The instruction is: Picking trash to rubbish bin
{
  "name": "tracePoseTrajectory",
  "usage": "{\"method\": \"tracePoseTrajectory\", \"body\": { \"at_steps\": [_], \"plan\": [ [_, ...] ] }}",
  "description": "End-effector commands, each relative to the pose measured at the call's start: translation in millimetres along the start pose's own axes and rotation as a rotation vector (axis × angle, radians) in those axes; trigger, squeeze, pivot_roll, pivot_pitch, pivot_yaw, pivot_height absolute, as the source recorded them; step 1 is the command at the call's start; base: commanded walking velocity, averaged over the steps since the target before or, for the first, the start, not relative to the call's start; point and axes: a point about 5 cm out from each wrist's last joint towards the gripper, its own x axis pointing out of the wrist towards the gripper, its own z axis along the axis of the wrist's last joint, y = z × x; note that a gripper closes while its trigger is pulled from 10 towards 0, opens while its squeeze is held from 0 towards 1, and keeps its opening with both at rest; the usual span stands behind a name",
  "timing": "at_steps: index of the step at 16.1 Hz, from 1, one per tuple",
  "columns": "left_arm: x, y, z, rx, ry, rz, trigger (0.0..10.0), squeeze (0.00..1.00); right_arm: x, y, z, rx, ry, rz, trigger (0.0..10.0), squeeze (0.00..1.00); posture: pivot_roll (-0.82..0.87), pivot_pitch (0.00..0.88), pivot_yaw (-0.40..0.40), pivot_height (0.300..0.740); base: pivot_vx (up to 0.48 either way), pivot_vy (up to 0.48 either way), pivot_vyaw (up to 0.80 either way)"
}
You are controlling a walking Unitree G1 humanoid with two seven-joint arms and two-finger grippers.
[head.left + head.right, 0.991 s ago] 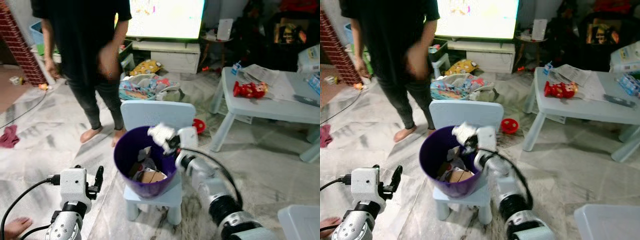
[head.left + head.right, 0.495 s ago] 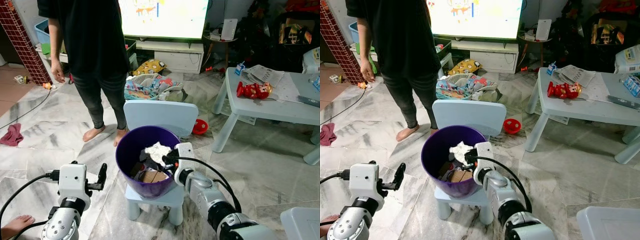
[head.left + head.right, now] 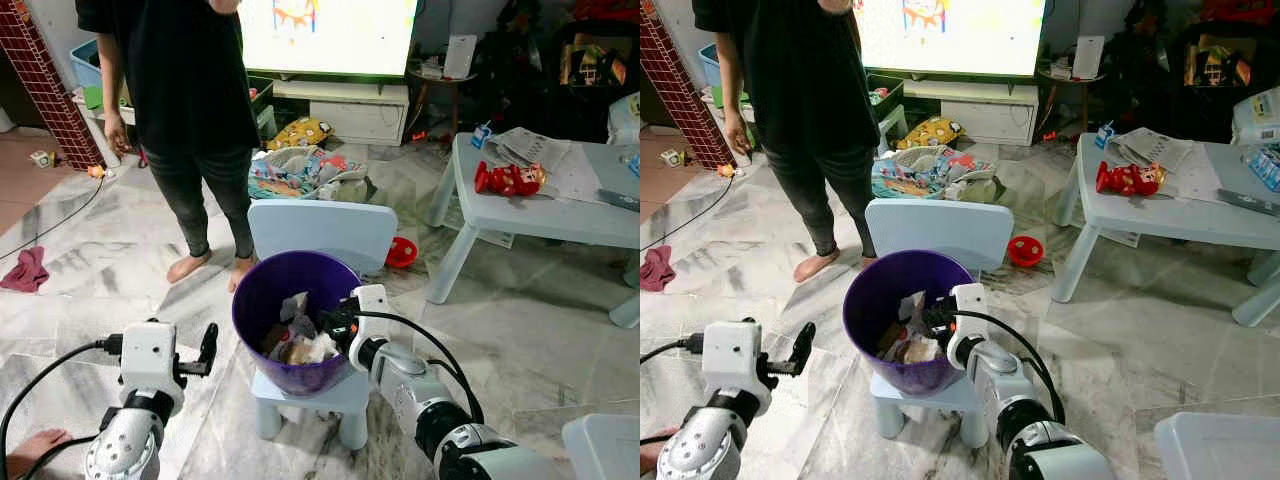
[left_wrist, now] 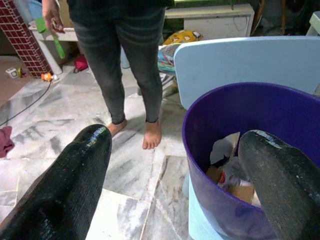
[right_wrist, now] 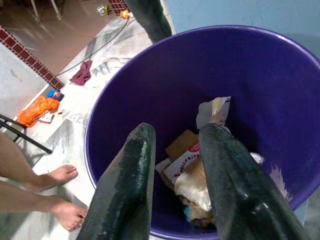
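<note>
Left eye view: round purple plastic rubbish bin (image 3: pixel 296 322) standing on a small pale-blue child's chair (image 3: pixel 322 236). Crumpled white paper trash (image 3: pixel 318 348) lying inside the bin among brown cardboard scraps (image 3: pixel 282 345). Right gripper (image 3: pixel 334 324) poised over the bin's near rim, black fingers apart, nothing between them. Left gripper (image 3: pixel 207 347) held low beside the bin, over the grey marble floor (image 3: pixel 520 320). Behind the chair, a barefoot person in dark clothes (image 3: pixel 185 110); further right, a low pale-blue plastic table (image 3: pixel 560 215) with a red toy (image 3: pixel 508 179) on it.

Right eye view: same scene, bin, chair and person in the same places.

Left wrist view: two black fingers (image 4: pixel 75 180) spread wide with empty space between, bin rim just beyond one of them, person's bare feet further off.

Right wrist view: black fingers (image 5: pixel 127 190) parted above the bin's opening, holding nothing; white paper and cardboard resting on the bin's bottom.
</note>
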Motion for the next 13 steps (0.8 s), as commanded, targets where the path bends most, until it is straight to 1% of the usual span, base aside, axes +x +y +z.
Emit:
{"method": "tracePoseTrajectory", "body": {
  "at_steps": [1, 3, 4, 6, 8, 10, 12, 13],
  "plan": [
    [0.8, -0.1, 2, 0.003, -0.003, -0.006, 10.0, 1.0, 12.1, 30.9, 6, 0.024, -0.027, 0.075, 10.0, 1.0, 0.26, 0.026, -0.003, 0.74, 0.0, 0.0, 0.0],
    [1.7, -0.2, 2, 0.002, -0.004, -0.005, 10.0, 1.0, 12.4, 29.2, 9, 0.015, -0.039, 0.071, 10.0, 1.0, 0.26, 0.026, -0.004, 0.74, 0.0, 0.0, 0.0],
    [4.4, -0.7, 4, -0.001, -0.012, -0.005, 10.0, 1.0, 12.9, 27.3, 18, -0.007, -0.073, 0.076, 10.0, 1.0, 0.25, 0.023, -0.006, 0.74, 0.0, 0.0, 0.0],
    [14.4, -4.3, 14, -0.004, -0.055, -0.013, 10.0, 1.0, 11.3, 18.6, 41, -0.066, -0.18, 0.072, 10.0, 1.0, 0.23, 0.017, -0.009, 0.74, 0.0, 0.0, 0.0],
    [27.6, -8.0, 31, 0.001, -0.123, -0.022, 10.0, 1.0, 4.7, 2.8, 67, -0.107, -0.297, 0.035, 10.0, 1.0, 0.21, 0.003, -0.013, 0.74, 0.0, 0.0, 0.0],
    [34.5, -9.1, 44, -0.007, -0.172, -0.026, 10.0, 1.0, -2.7, -9.9, 84, -0.123, -0.37, -0.002, 10.0, 1.0, 0.18, 0.0, -0.011, 0.74, 0.0, 0.0, 0.0],
    [44.9, -12.9, 60, -0.035, -0.227, -0.037, 10.0, 1.0, -20.2, -30.7, 108, -0.149, -0.475, -0.07, 10.0, 1.0, 0.14, 0.0, -0.008, 0.74, 0.0, 0.0, 0.0],
    [47.6, -14.9, 63, -0.03, -0.239, -0.039, 10.0, 1.0, -26.3, -35.7, 114, -0.159, -0.502, -0.086, 10.0, 1.0, 0.12, 0.0, -0.006, 0.74, 0.0, 0.0, 0.0]
  ]
}}
